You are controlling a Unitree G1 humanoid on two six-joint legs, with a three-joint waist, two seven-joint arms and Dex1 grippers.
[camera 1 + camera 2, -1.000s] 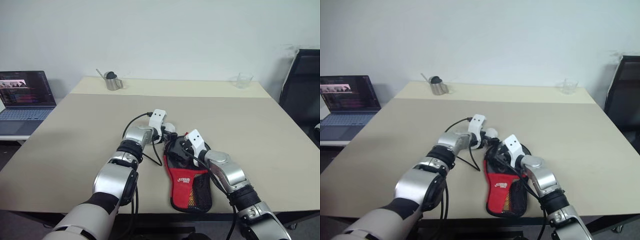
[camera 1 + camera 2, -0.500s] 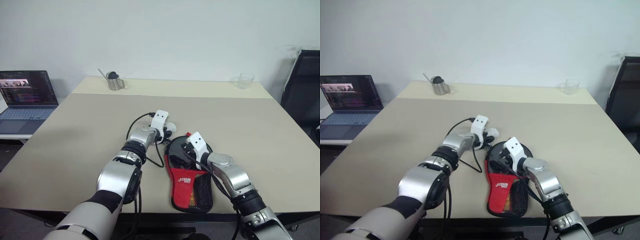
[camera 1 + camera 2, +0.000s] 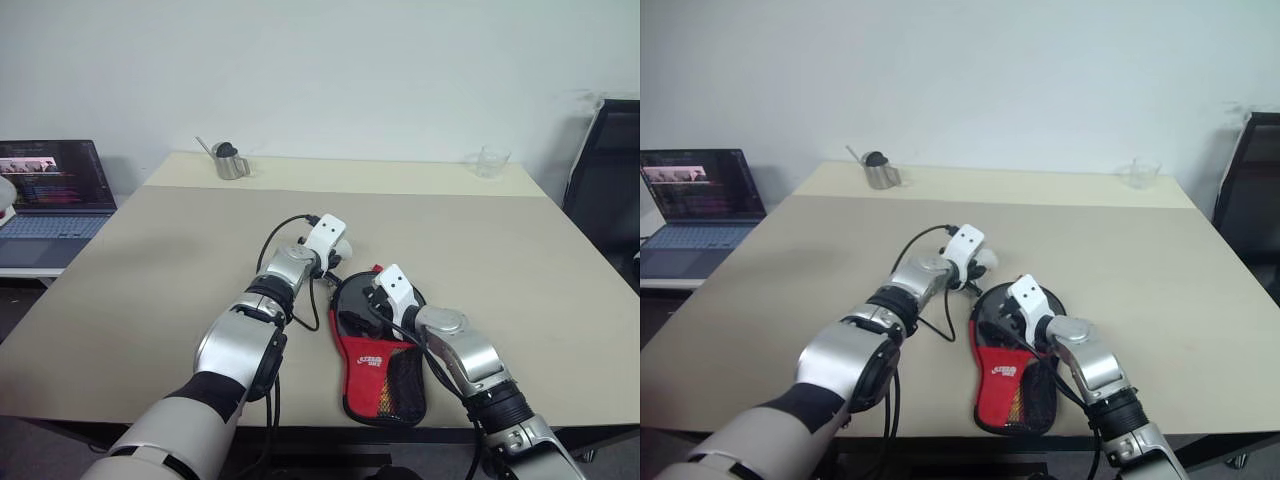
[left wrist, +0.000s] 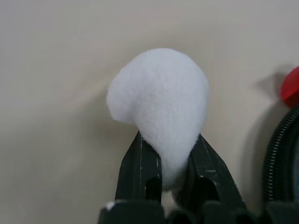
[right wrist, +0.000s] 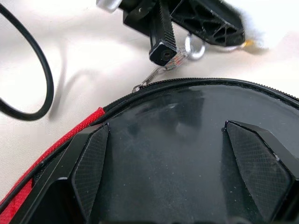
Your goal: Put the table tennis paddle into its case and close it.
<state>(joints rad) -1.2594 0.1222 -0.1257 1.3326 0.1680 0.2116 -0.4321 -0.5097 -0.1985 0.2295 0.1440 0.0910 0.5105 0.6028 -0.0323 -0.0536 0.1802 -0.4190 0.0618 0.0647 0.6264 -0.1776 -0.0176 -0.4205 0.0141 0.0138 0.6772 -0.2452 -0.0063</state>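
Left wrist view gives us the clearest read on our left gripper [image 4: 169, 163]: its two black fingers are pinched tight on a white fluffy pom-pom [image 4: 161, 105], which bulges out above the fingertips over the bare table [image 4: 56, 93]. From the right wrist view we see that this pom-pom hangs on a small metal ring and chain [image 5: 180, 58] running to the zipper edge of the case [image 5: 187, 135], so the left gripper has hold of what looks like the zip pull charm, just beyond the round end of the case. From the head views, the case [image 3: 378, 355] lies flat near the front edge of the table [image 3: 500, 260], round end away from us, red panel and mesh pocket toward us. Our right gripper [image 5: 187, 172] rests on top of the glossy black round part with its fingers spread wide, one to either side, pressing on the surface rather than clasping anything. We cannot tell whether that glossy black face is the paddle itself or the case fabric. At the far edge of the table stand a small metal pitcher [image 3: 227, 161] and a clear glass [image 3: 488, 160], well apart. A laptop [image 3: 52, 190] sits open off to the left, and a black chair [image 3: 605, 190] stands on the right.
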